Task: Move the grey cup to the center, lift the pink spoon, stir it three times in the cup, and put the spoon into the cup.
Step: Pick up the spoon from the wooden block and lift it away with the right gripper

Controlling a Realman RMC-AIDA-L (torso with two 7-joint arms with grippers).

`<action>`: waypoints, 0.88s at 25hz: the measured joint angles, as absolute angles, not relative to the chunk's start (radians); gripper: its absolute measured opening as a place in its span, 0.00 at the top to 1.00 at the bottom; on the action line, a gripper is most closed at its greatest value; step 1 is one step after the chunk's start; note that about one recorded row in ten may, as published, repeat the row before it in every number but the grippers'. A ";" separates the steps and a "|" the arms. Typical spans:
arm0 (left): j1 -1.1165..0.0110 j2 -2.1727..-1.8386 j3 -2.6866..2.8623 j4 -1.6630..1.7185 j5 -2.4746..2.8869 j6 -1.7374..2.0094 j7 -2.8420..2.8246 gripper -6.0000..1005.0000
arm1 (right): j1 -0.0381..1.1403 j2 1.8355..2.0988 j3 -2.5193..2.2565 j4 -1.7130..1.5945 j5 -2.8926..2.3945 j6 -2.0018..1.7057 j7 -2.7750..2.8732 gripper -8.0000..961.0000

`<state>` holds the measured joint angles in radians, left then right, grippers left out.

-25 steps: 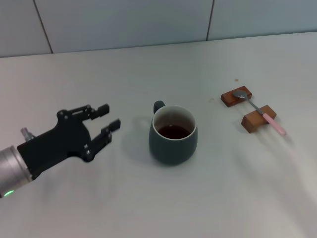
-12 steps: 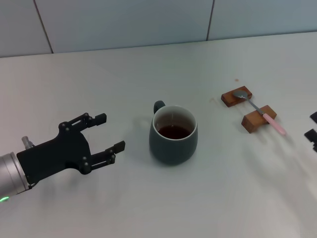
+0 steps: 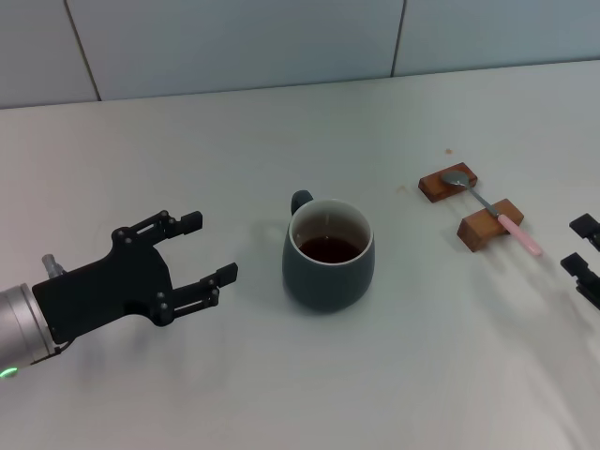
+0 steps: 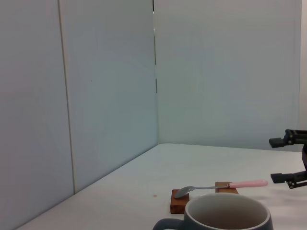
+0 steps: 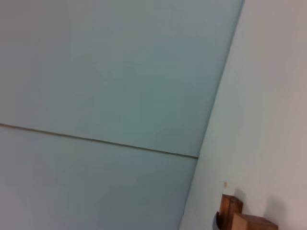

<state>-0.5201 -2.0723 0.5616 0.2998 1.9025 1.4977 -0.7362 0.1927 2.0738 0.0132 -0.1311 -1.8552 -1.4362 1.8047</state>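
Note:
The grey cup (image 3: pixel 327 253), holding dark liquid, stands upright near the middle of the table; its rim also shows in the left wrist view (image 4: pixel 225 215). My left gripper (image 3: pixel 208 247) is open and empty, a short way left of the cup and apart from it. The pink spoon (image 3: pixel 492 212) lies across two small brown wooden blocks (image 3: pixel 448 182) to the right, also seen in the left wrist view (image 4: pixel 221 186). My right gripper (image 3: pixel 578 246) is open at the right edge, just right of the spoon's pink handle end, not touching it.
The white table (image 3: pixel 309 375) ends at a pale tiled wall (image 3: pixel 234 42) at the back. The wooden blocks also show in the right wrist view (image 5: pixel 240 218).
My left gripper has opened wide and stayed about as far from the cup. My right gripper has come into view at the right edge and moved in toward the spoon.

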 joint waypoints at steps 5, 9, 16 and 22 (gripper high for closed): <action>-0.521 -2.072 0.562 0.300 1.902 1.497 -0.736 0.22 | 0.200 2.074 0.013 -0.123 -1.856 -1.409 1.837 0.16; -0.522 -2.072 0.563 0.301 1.902 1.496 -0.733 0.22 | 0.210 2.074 0.012 -0.113 -1.856 -1.396 1.876 0.16; -0.520 -2.072 0.563 0.310 1.902 1.499 -0.733 0.22 | 0.234 2.074 0.000 -0.110 -1.856 -1.365 1.911 0.17; -0.518 -2.072 0.562 0.310 1.902 1.503 -0.728 0.22 | 0.258 2.073 -0.016 -0.104 -1.856 -1.334 1.926 0.17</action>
